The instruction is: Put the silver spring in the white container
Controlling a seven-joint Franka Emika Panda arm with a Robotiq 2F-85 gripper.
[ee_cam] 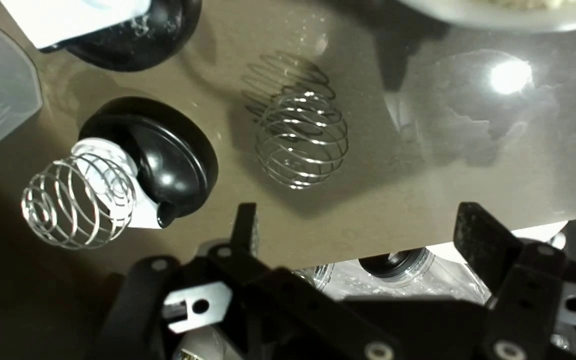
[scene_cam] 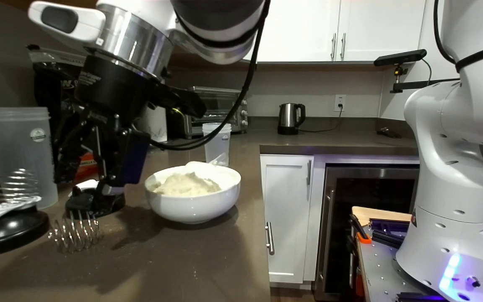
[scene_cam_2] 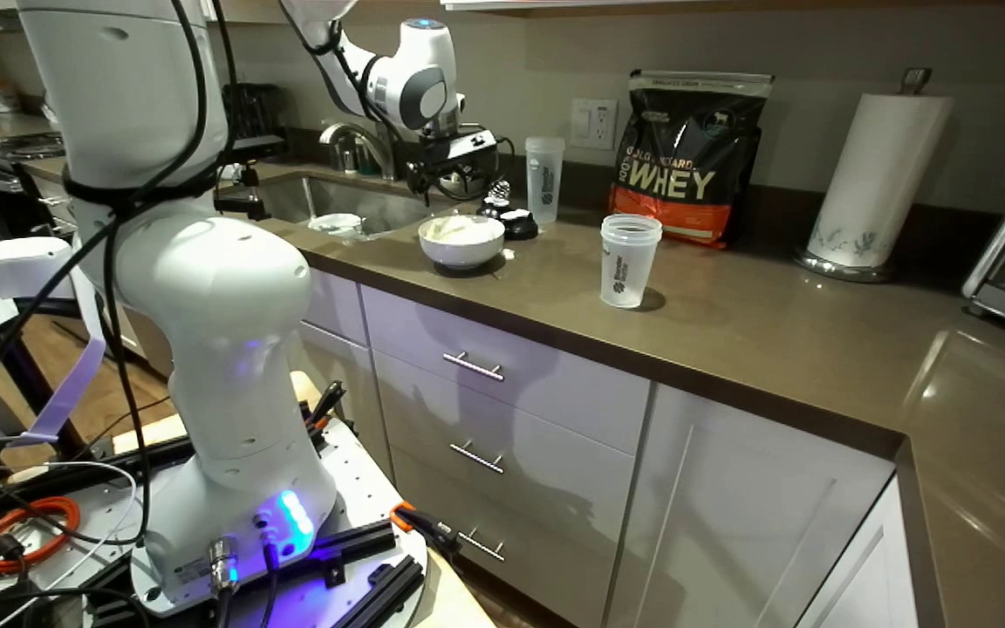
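Observation:
The silver spring (scene_cam: 76,233), a see-through wire coil, lies on the counter near the black lids in an exterior view. It also shows in the wrist view (ee_cam: 302,142), ahead of the fingertips and towards the left finger. In an exterior view I cannot make it out. The white bowl (scene_cam: 195,209), holding pale powder, stands on the counter beside the spring. It also shows in an exterior view (scene_cam_2: 461,251) and at the wrist view's top right (ee_cam: 528,22). My gripper (ee_cam: 357,205) is open and empty above the counter; it also shows in an exterior view (scene_cam: 92,183).
A similar second spring (ee_cam: 78,200) sits at a black lid (ee_cam: 180,155). Another black lid (ee_cam: 138,40) with a white flap lies nearby. A clear cup (scene_cam_2: 544,179) stands behind, another (scene_cam_2: 629,262) farther along. A sink (scene_cam_2: 380,209) lies past the counter edge. A black bag (scene_cam_2: 690,157) stands behind.

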